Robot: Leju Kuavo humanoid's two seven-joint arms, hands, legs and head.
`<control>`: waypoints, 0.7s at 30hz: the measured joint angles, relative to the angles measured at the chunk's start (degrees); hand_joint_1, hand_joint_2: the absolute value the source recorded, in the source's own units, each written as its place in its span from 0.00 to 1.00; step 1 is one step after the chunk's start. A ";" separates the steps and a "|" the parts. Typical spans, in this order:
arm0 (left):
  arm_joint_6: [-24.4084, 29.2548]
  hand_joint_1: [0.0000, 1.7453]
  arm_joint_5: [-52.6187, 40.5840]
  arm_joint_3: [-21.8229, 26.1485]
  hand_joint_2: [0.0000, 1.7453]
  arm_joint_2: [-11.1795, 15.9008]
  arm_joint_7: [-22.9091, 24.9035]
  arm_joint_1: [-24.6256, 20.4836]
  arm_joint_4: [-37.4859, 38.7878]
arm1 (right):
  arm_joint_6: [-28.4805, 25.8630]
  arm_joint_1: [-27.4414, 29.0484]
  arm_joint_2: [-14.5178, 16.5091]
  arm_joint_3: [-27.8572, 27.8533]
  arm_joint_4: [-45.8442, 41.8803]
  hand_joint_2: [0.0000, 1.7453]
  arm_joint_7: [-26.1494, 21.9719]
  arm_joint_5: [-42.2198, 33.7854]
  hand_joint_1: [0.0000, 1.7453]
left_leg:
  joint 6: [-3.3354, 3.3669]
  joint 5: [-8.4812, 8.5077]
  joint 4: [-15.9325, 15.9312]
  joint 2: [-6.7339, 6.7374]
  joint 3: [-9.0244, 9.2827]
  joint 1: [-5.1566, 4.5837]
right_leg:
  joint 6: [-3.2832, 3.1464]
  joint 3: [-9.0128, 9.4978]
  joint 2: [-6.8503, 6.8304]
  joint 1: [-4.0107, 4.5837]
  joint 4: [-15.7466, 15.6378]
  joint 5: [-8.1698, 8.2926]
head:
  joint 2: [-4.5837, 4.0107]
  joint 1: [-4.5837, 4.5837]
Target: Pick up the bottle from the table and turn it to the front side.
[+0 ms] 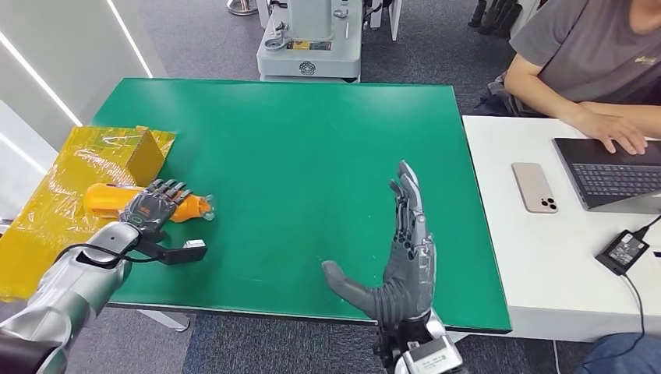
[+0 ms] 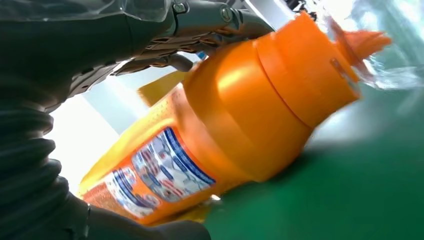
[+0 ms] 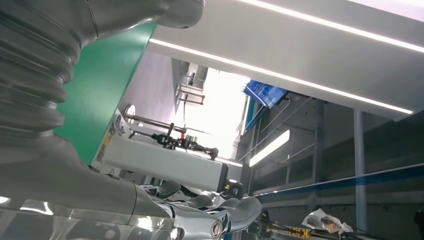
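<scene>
The orange plastic bottle with a printed label (image 1: 105, 199) lies on its side at the left edge of the green surface (image 1: 312, 156), its long axis running roughly left to right across the robot's view, the cap end pointing toward the middle of the surface and the base end resting on a crinkled yellow plastic sheet (image 1: 54, 202). The left robot hand (image 1: 152, 206) sits directly over the bottle's middle, fingers draped across the body; in the left wrist view the fingers (image 2: 200, 25) curve over the bottle (image 2: 225, 125), and the grip looks open, not closed around it, though whether it is lifted yet I cannot tell. The right robot hand (image 1: 405, 257) stands well apart near the front edge of the surface, flat and wide, fingers straight and thumb out, holding nothing. The left hand is plainly the nearer one.

A small yellow cardboard box (image 1: 144, 152) sits on the sheet just behind the bottle; its contents cannot be seen.
</scene>
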 joint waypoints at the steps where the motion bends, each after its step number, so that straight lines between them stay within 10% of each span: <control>1: 0.07 0.00 -0.16 0.00 1.00 0.35 0.11 -0.29 0.00 | -0.12 0.15 -0.04 -0.01 -0.08 1.00 -0.02 0.15 0.00 | 0.00 0.00 0.00 0.00 -0.01 0.00 | 0.00 0.00 0.00 0.00 0.00 0.00 | 0.00 0.00; 21: 4.69 0.00 -2.13 2.25 1.00 6.29 4.25 -7.21 -0.85 | 2.46 1.70 -0.11 -0.66 -2.61 1.00 0.43 2.59 0.00 | -0.01 -0.01 -0.01 0.01 -0.04 -0.01 | -0.02 -0.03 0.01 0.00 0.00 -0.01 | 0.00 0.00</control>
